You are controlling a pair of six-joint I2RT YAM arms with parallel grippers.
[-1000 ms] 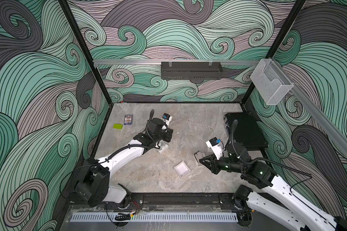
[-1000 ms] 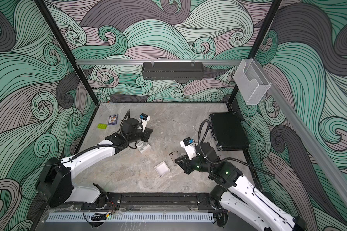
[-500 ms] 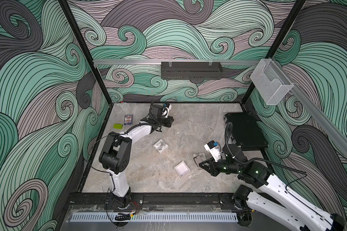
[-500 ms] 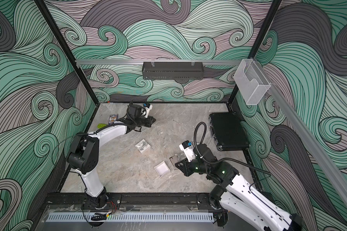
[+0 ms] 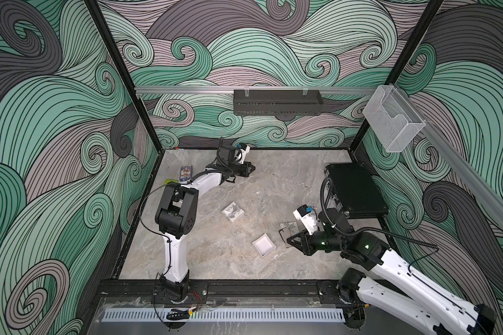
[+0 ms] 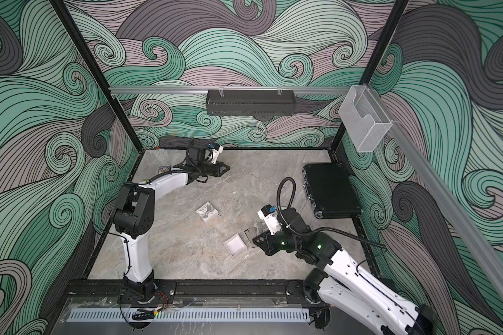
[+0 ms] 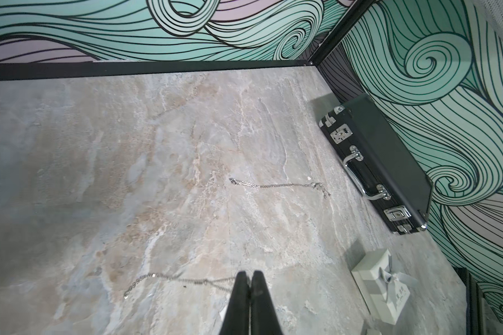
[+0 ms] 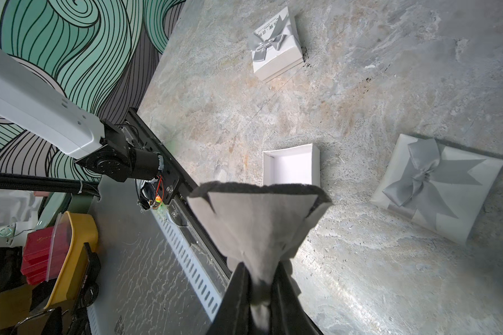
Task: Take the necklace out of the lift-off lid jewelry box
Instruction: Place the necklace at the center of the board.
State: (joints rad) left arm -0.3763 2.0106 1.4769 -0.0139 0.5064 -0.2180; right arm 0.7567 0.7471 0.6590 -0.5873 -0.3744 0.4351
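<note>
Grey marbled stone is the table [image 5: 215, 261], and on it we see the jewelry box [image 5: 263, 245] standing open near the front, its white inside facing up. The left gripper [image 7: 249, 274] is far from it, low over the back part of the table, and its fingers are pressed fully together. The necklace [image 7: 180, 280], a thin silver chain, ends exactly at these tips and runs away to one side. As far as we can see, it is pinched between them. So the necklace is outside the box and well apart from it. Another chain [image 7: 273, 185] lies flat on the stone further on, near the black case [image 7: 389, 162] that lies along the side wall. The right gripper [image 8: 260, 278] is closed tightly on one end of a grey pad [image 8: 259, 220], which fans out in front of the fingers, just beside the open box. A loose lid [image 8: 436, 191] with a grey bow lies near it. A second box [image 8: 273, 43], closed and also with a bow, sits toward the middle of the table.
</note>
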